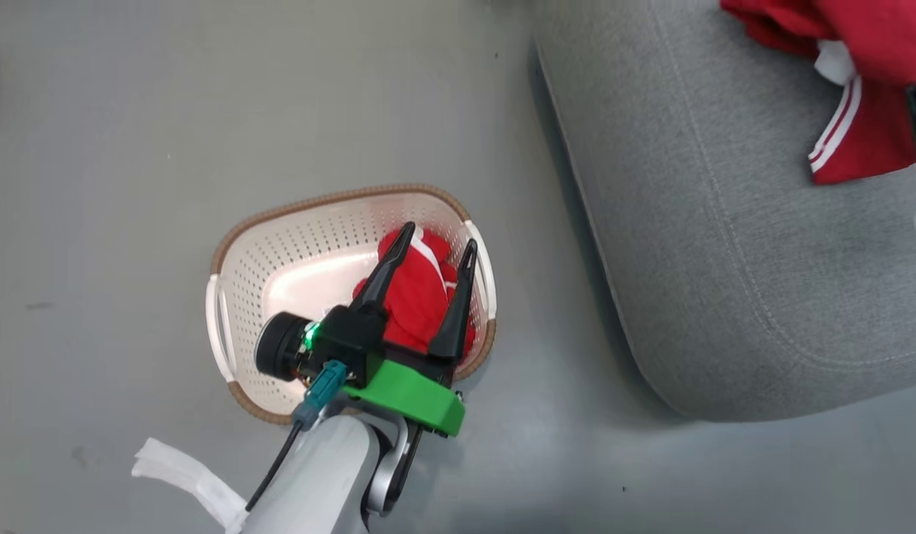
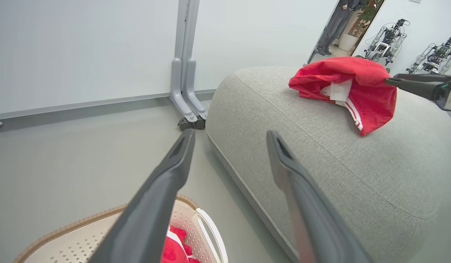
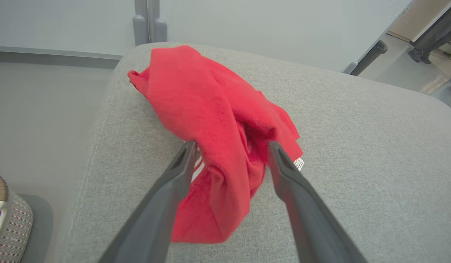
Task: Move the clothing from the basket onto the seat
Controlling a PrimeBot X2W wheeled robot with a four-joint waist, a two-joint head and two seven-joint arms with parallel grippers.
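Red garment (image 3: 210,109) lies on seat (image 3: 356,146) between parted right jaws.

No text can be read. Red garment (image 3: 210,120) on the seat (image 3: 356,146) carries a small white sewn-in tag (image 3: 298,164) at its edge, with dark print too fine to make out. A larger white label (image 2: 337,91) sits inside the same garment, with no characters resolvable.
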